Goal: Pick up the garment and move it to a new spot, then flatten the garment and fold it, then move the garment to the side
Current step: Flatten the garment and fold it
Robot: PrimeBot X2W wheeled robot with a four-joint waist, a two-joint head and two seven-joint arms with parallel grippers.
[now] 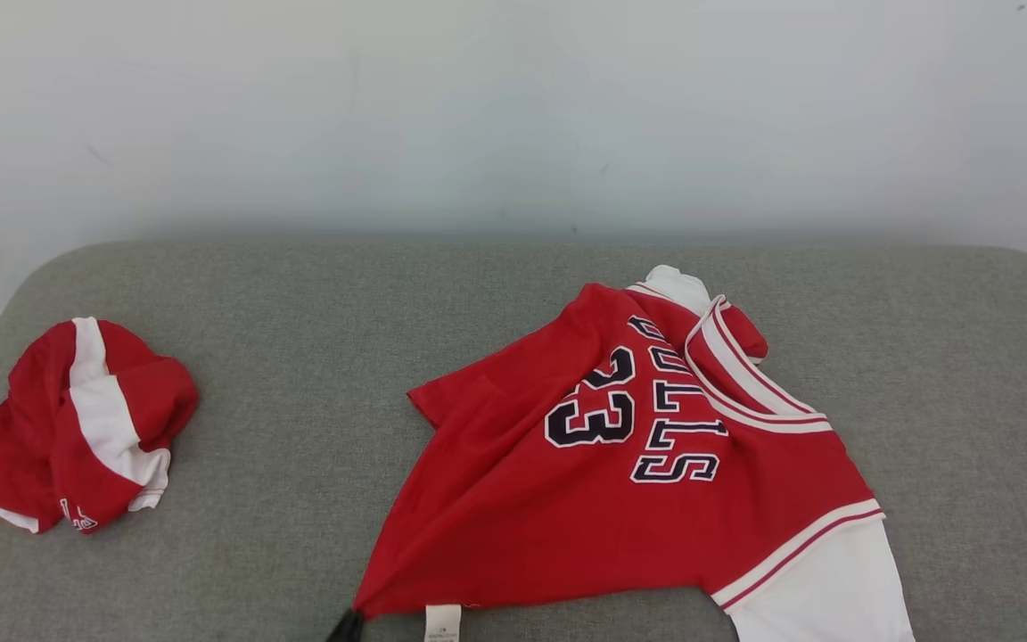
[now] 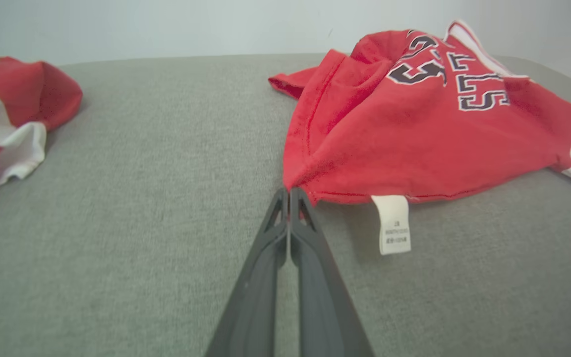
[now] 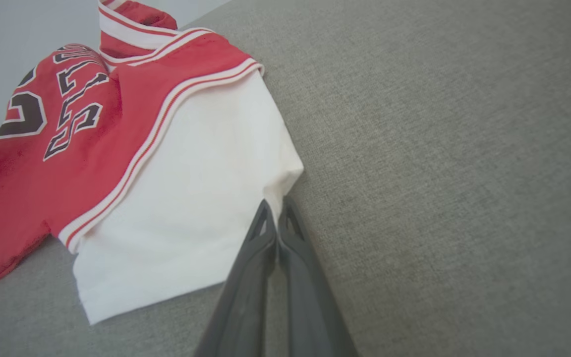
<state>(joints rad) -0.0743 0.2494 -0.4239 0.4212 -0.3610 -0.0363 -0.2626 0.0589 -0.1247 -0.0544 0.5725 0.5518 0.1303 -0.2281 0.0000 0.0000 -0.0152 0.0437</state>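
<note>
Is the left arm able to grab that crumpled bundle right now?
Probably not yet: the left gripper is shut on a hem corner of the red jersey. The grey cushion between it and the crumpled bundle lies bare, so after letting go, likely yes.

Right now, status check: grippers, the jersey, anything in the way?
Left gripper shut on jersey hem corner. Right gripper shut on its white sleeve edge. Jersey rumpled, not yet flat. Second crumpled garment far left, apart.
</note>
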